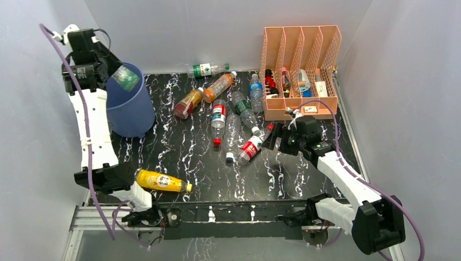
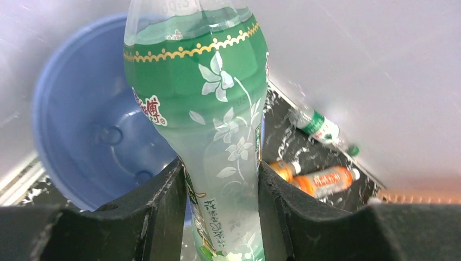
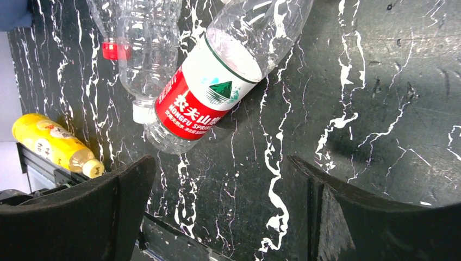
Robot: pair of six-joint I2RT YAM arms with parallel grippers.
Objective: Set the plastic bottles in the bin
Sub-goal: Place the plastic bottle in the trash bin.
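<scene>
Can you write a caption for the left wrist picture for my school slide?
The left pincer grips a green-labelled bottle over the mouth of the blue bin.

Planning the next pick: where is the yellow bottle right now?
In the top view, the yellow bottle lies on its side by the near left edge of the table, nearer the arm bases than the blue bin, with its cap pointing right.
</scene>
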